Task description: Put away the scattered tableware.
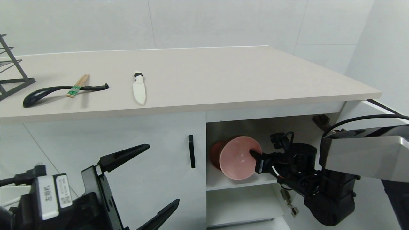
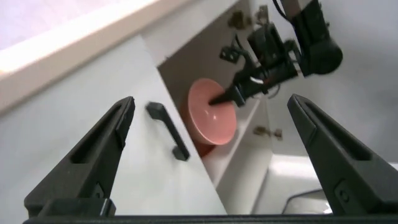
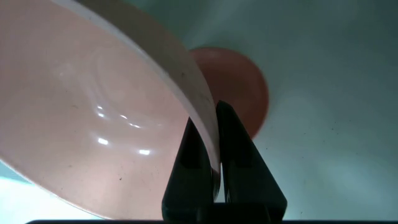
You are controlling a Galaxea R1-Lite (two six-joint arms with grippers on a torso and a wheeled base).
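Left gripper (image 1: 163, 174): tapered black fingers wide apart, empty.
Right gripper (image 1: 253, 154): pinching rim of glossy pink bowl (image 1: 236, 159), tilted over upper cabinet shelf (image 1: 217, 183) in front of red bowl (image 1: 214, 155).
Countertop (image 1: 223, 73): black spoon (image 1: 41, 93), 2 chopsticks (image 1: 77, 85), white knife (image 1: 139, 89).

On the beige countertop (image 1: 223, 76) I see a glossy black ladle (image 1: 35, 95), tan chopsticks (image 1: 77, 85) banded green, and a cream knife (image 1: 139, 89) with a black collar. Below the countertop: a pale pink bowl (image 1: 238, 158), a darker reddish-brown bowl (image 1: 214, 155), a white door (image 1: 127, 134) with a black handle (image 1: 191, 156).
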